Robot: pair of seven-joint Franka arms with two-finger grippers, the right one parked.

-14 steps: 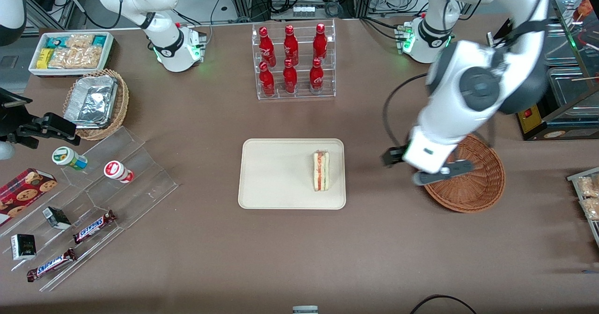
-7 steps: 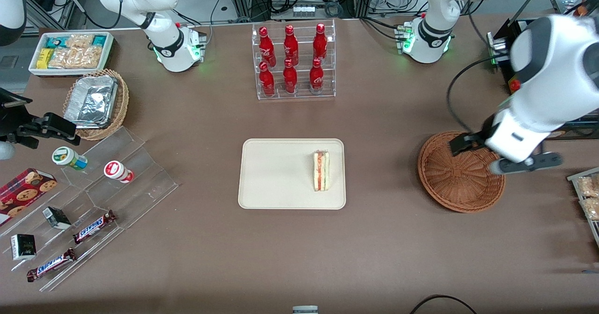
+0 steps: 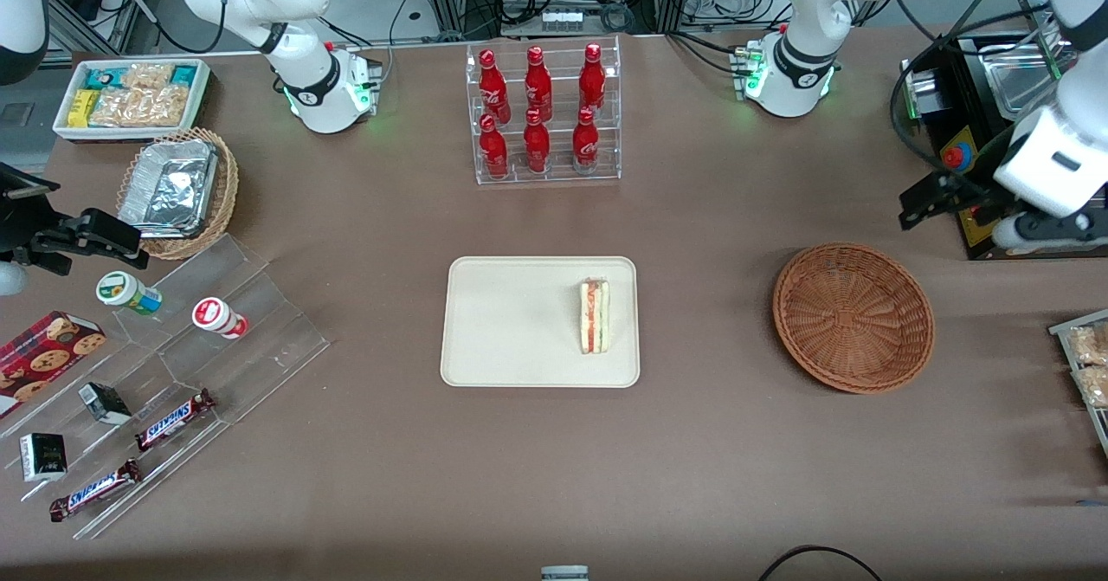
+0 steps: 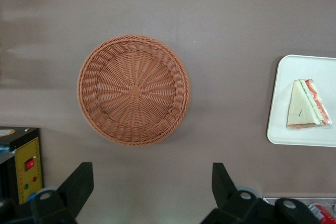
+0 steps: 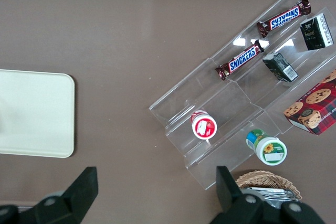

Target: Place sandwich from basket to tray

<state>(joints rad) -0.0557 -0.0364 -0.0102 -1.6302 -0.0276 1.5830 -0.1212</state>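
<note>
The sandwich (image 3: 594,316) lies on the cream tray (image 3: 511,321), near the tray's short edge that faces the basket. It also shows in the left wrist view (image 4: 307,103) on the tray (image 4: 283,77). The reddish-brown wicker basket (image 3: 853,317) stands empty beside the tray, toward the working arm's end; the wrist view shows it empty too (image 4: 134,88). My left gripper (image 3: 995,217) is open and empty, raised above the table, farther from the front camera than the basket and past it toward the working arm's end. Its fingers (image 4: 79,179) stand wide apart.
A black control box (image 3: 974,139) with a red button stands right by the gripper. A clear rack of red bottles (image 3: 541,113) stands farther back than the tray. A tan basket with foil trays (image 3: 177,191), a white snack tub (image 3: 130,96) and a clear stepped stand (image 3: 173,373) lie toward the parked arm's end.
The left gripper has swung off the basket toward the working arm's end and farther from the front camera. The basket now shows whole and empty. The sandwich has not moved.
</note>
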